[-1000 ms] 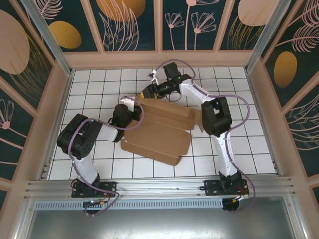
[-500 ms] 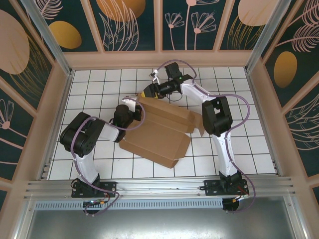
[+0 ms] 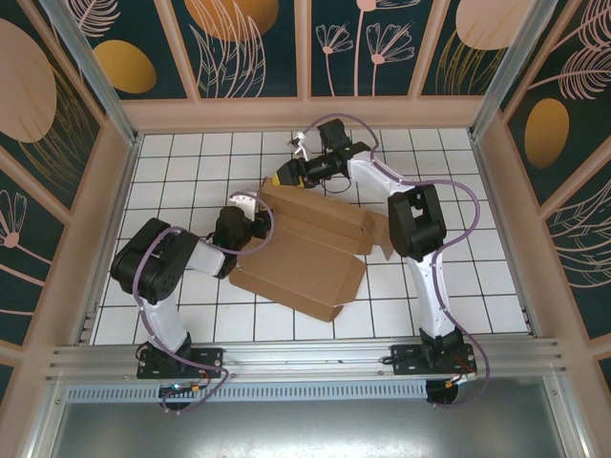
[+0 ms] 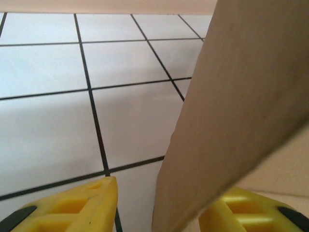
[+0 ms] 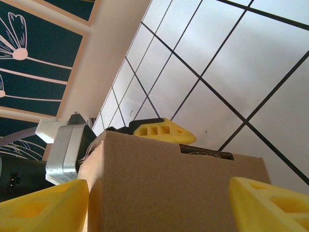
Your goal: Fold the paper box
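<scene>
The paper box [image 3: 305, 258] is brown corrugated cardboard, partly folded up, lying mid-table. My left gripper [image 3: 254, 222] is at its left edge. In the left wrist view an upright cardboard panel [image 4: 241, 96] stands between the jaws of the left gripper [image 4: 161, 205], which are open; the left finger [image 4: 87, 208] is clear of the panel. My right gripper [image 3: 286, 177] is at the box's far left corner. In the right wrist view its jaws [image 5: 158, 193] stand wide open, the box wall [image 5: 169, 183] spans the gap, and a left finger [image 5: 161, 129] shows beyond that wall.
The table is white tile with black lines [image 3: 191, 153]. Low beige walls [image 3: 305, 113] close it in at the back and sides, and an aluminium rail [image 3: 305, 355] runs along the near edge by the arm bases. Free tiles lie right of the box [image 3: 477, 267].
The box's far panels still stand as a raised wall. My left gripper closed on the left flap and has since opened. The right gripper stayed wide at the far corner.
</scene>
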`<state>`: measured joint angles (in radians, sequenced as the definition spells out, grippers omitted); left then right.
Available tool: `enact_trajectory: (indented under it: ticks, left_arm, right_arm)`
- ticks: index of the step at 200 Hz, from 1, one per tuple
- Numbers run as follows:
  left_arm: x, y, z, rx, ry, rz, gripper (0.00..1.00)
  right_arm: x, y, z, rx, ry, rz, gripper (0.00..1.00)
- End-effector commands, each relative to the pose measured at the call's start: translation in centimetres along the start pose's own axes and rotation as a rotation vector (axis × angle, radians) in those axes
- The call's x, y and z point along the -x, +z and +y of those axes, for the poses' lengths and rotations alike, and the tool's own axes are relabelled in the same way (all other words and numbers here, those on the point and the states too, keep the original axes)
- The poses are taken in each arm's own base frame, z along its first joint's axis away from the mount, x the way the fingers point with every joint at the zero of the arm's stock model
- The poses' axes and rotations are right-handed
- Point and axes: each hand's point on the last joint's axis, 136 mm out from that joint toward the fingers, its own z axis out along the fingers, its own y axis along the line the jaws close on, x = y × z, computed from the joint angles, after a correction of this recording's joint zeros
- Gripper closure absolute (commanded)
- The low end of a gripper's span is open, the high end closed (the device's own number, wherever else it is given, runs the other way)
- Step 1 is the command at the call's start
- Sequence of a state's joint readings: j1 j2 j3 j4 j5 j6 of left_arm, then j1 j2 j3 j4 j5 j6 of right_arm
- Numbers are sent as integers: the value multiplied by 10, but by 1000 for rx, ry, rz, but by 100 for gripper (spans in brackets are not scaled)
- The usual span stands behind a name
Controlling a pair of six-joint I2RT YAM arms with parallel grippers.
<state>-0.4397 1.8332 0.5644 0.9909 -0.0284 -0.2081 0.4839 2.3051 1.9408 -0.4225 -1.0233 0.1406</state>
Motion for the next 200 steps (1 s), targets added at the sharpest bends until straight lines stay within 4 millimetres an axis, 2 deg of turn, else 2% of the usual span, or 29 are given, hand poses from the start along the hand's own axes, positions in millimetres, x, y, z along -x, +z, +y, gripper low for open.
enact_trajectory:
  ticks: [1,63,130,149,169,180,200]
  left_arm:
    - [9,-4,3,12,-26,-28,55]
    - [23,10,4,-3,-74,-77,56]
    - [23,29,-6,-69,-100,-73,57]
    - [21,33,-9,-87,-108,-66,67]
    - [17,36,-9,-91,-111,-55,86]
    - [16,37,-9,-91,-113,-53,100]
    - [19,34,-10,-94,-107,-59,100]
  right_arm:
    - [-12,2,-16,-32,60,21,25]
    - [-15,3,-13,-21,60,23,25]
    - [-15,5,-11,-6,65,20,25]
    - [-16,5,-10,-7,67,22,25]
    - [-15,3,-9,-10,64,19,25]
    - [-15,2,-9,-12,64,18,25]
    - [-15,0,-10,-17,65,15,25]
